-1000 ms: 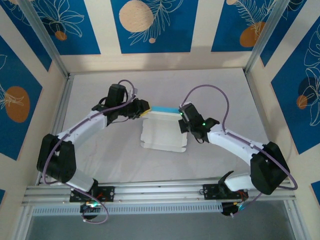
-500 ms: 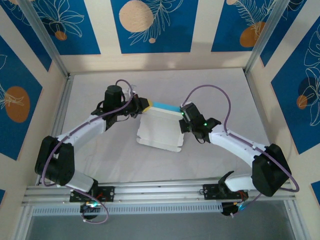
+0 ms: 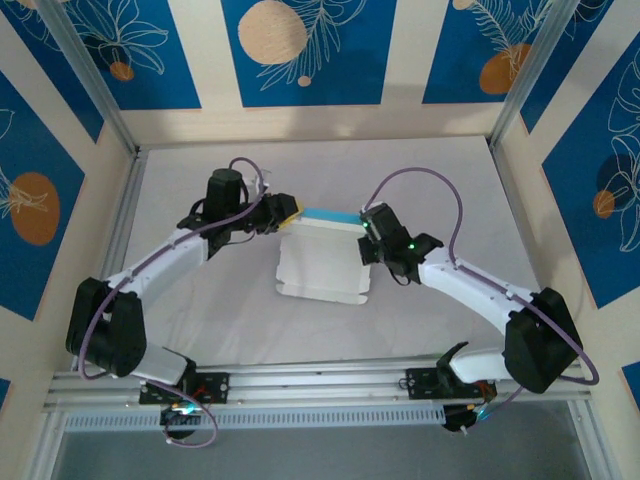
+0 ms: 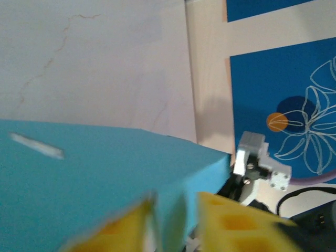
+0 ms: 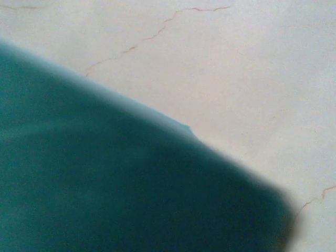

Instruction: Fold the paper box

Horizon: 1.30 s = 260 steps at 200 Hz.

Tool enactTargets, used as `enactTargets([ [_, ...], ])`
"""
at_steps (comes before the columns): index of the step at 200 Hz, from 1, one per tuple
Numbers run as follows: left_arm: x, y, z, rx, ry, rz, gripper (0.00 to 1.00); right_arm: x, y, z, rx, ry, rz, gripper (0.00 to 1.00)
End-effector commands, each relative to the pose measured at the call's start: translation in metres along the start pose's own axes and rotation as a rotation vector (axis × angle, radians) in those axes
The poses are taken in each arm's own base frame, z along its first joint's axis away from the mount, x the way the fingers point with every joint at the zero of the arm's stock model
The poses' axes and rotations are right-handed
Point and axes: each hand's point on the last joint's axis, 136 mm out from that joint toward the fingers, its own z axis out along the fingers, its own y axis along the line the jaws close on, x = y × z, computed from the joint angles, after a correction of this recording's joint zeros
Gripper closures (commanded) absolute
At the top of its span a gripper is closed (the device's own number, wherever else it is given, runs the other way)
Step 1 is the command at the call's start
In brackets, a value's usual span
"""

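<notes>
— Two jaws stand apart now: left gripper (image 3: 287, 211) has released the far-left flap of the paper box (image 3: 320, 262).
— Right gripper (image 3: 366, 235), closed, sits at its right edge, mid-table (image 3: 200, 170); that crease looks set.

Left gripper (image 3: 290, 210) rose slightly, jaws parted; paper box (image 3: 320, 265) slid slightly left.

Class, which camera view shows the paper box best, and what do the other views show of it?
The top external view: the whole thin white card paper box shows, light-blue flap at its far edge. Left wrist: one close blue panel. Right wrist: a blurred teal patch.
</notes>
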Motion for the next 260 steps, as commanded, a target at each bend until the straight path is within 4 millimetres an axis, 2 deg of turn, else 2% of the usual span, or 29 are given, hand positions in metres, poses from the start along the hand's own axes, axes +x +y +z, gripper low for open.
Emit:
enactTargets([
  [1, -0.007, 0.007, -0.023, -0.123, -0.025, 0.115, 0.46, -0.019, -0.006, -0.014, -0.025, -0.03, 0.056, 1.0],
  [15, -0.007, 0.013, -0.033, -0.192, -0.041, 0.166, 0.43, -0.018, -0.011, -0.014, -0.025, -0.004, 0.058, 1.0],
  [46, -0.008, 0.02, -0.053, -0.291, -0.091, 0.263, 0.44, -0.014, -0.018, -0.007, -0.006, 0.025, 0.05, 1.0],
  [68, -0.006, 0.026, -0.061, -0.319, -0.111, 0.374, 0.55, -0.011, -0.021, 0.001, -0.011, 0.044, 0.064, 1.0],
  [80, -0.002, 0.04, -0.062, -0.361, -0.101, 0.412, 0.64, -0.011, -0.021, 0.004, -0.016, 0.05, 0.067, 1.0],
  [83, -0.001, 0.044, -0.062, -0.369, -0.099, 0.414, 0.69, -0.011, -0.021, 0.005, -0.018, 0.051, 0.066, 1.0],
  [90, 0.004, 0.05, -0.058, -0.365, -0.082, 0.415, 0.79, -0.011, -0.02, 0.007, -0.02, 0.054, 0.063, 1.0],
  [103, 0.014, 0.052, -0.046, -0.294, -0.043, 0.411, 0.86, -0.01, -0.019, 0.009, -0.022, 0.061, 0.059, 1.0],
  [116, 0.017, 0.06, -0.036, -0.269, -0.035, 0.363, 0.85, -0.009, -0.018, 0.012, -0.025, 0.066, 0.059, 1.0],
  [135, 0.012, 0.076, -0.028, -0.293, -0.062, 0.315, 0.74, -0.007, -0.016, 0.014, -0.033, 0.074, 0.06, 1.0],
  [146, 0.008, 0.081, -0.022, -0.294, -0.079, 0.303, 0.74, -0.006, -0.014, 0.015, -0.04, 0.078, 0.06, 1.0],
  [174, -0.004, 0.089, -0.006, -0.299, -0.103, 0.268, 0.86, -0.002, -0.012, 0.02, -0.04, 0.096, 0.058, 1.0],
  [224, -0.021, 0.119, 0.012, -0.357, -0.174, 0.221, 0.87, 0.004, -0.004, 0.026, -0.052, 0.12, 0.056, 1.0],
  [260, -0.028, 0.137, 0.025, -0.376, -0.199, 0.186, 0.93, 0.006, 0.003, 0.028, -0.064, 0.134, 0.056, 1.0],
])
